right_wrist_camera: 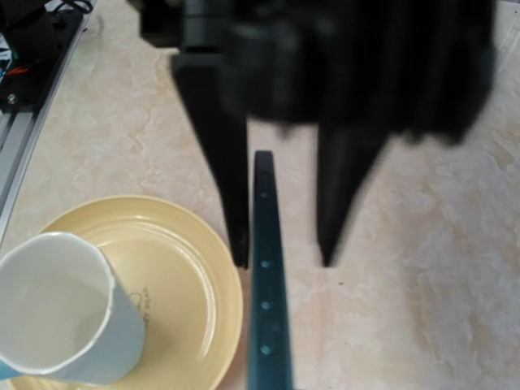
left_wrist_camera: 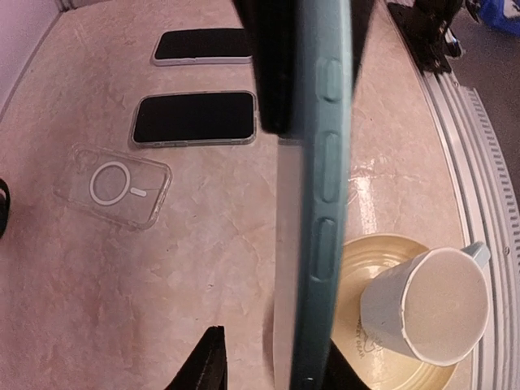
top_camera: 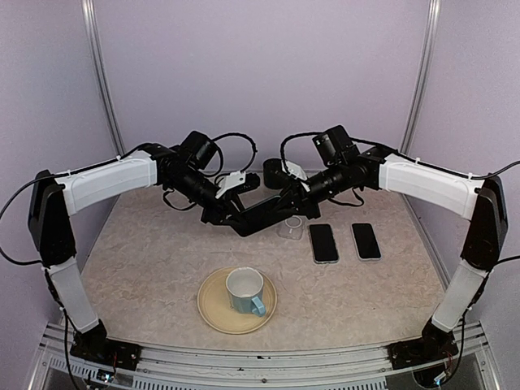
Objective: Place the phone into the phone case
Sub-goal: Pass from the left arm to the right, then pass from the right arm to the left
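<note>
A teal phone case (top_camera: 260,213) hangs in the air between both grippers, seen edge-on in the left wrist view (left_wrist_camera: 325,203) and the right wrist view (right_wrist_camera: 266,309). I cannot tell if a phone is in it. My right gripper (top_camera: 286,197) is shut on its far end, one of its fingers (left_wrist_camera: 268,73) pressed to the side. My left gripper (left_wrist_camera: 276,341) is open astride the other end, also showing in the right wrist view (right_wrist_camera: 282,256). One finger is beside the case, the other apart from it. Two black phones (top_camera: 323,242) (top_camera: 366,240) lie flat on the table.
A clear phone case (top_camera: 291,228) lies on the table under the grippers, left of the phones, and shows in the left wrist view (left_wrist_camera: 114,185). A yellow plate (top_camera: 210,313) with a pale blue mug (top_camera: 244,290) stands near the front. The metal rail (left_wrist_camera: 479,162) runs along the near edge.
</note>
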